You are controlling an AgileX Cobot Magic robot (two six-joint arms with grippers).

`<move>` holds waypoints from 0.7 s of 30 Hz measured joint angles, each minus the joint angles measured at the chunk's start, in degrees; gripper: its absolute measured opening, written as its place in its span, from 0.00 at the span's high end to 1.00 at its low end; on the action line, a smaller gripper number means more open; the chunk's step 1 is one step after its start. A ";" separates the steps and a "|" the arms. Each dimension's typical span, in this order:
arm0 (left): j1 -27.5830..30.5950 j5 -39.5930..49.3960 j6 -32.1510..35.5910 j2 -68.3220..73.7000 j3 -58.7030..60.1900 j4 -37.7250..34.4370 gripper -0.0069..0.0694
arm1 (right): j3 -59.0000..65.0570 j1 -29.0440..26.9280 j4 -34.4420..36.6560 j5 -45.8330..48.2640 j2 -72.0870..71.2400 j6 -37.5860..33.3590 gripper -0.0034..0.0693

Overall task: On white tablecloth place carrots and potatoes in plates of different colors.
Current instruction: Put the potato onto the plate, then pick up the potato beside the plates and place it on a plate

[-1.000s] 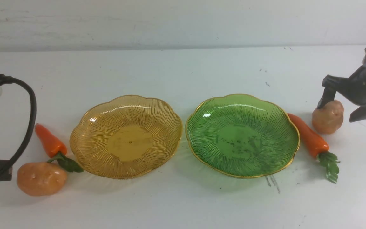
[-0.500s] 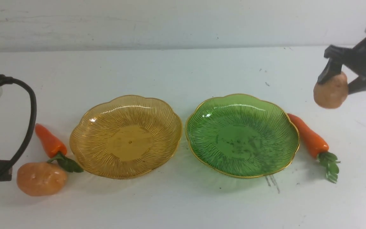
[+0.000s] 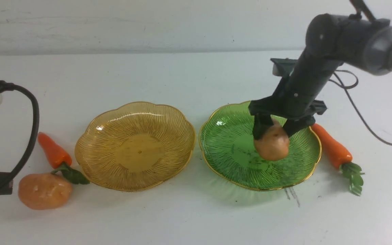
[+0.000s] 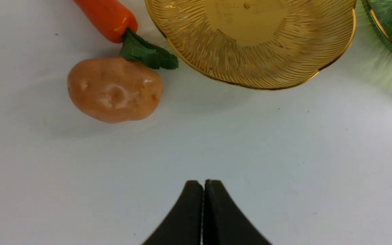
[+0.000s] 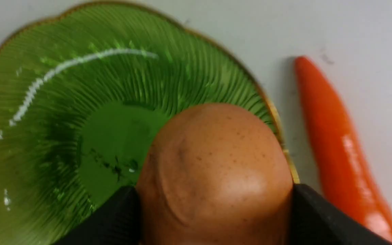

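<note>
Over the green plate (image 3: 226, 149): right hand (image 3: 273, 133) clamps one potato (image 3: 272, 148).
Front view alone shows both carrots: right carrot (image 3: 332, 146) just beside the green rim, left carrot (image 3: 53, 151) by the amber plate (image 3: 107, 149) on the white surface (image 3: 182, 75). Left wrist view shows the left hand (image 4: 203, 190), fingers pressed together, gripping nothing, apart from the second potato (image 4: 114, 90). Whether the held potato touches the plate: cannot tell.

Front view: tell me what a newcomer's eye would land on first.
The right gripper, clamped on a potato over the green plate, right of centre. Next, the empty amber plate to its left, with a second potato and a carrot on the white tablecloth at its left side; another carrot lies right of the green plate.
</note>
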 joint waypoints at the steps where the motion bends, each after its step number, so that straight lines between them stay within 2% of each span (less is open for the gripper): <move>1: 0.00 0.05 0.00 0.00 0.00 0.00 0.92 | -0.38 0.87 -1.17 0.00 0.00 0.00 0.07; 3: 0.00 0.11 0.00 0.00 0.00 0.00 0.92 | -0.66 1.91 -3.54 0.00 -0.32 -0.05 0.02; 6: 0.00 0.34 0.00 0.00 0.00 0.61 0.92 | -0.61 2.31 -5.14 0.06 -2.57 -0.11 0.00; 9: 0.33 2.57 -4.76 0.00 0.00 4.43 0.92 | 1.13 2.31 -5.21 0.06 -8.09 -0.41 0.03; 12: 2.32 6.39 -13.76 0.39 0.00 9.57 0.92 | 6.52 2.31 -5.50 0.06 -19.27 -0.91 0.15; 14: 4.28 7.52 -17.44 1.92 0.00 10.84 0.92 | 10.80 2.31 -5.56 0.48 -26.66 -0.96 0.25; 18: 9.04 6.19 -18.60 11.08 0.00 5.71 0.91 | 19.16 2.31 -5.31 1.31 -37.94 -1.03 0.44; 21: 11.42 2.12 -19.73 18.84 -0.05 0.95 0.91 | 24.76 2.31 -4.06 1.36 -42.87 -1.16 0.54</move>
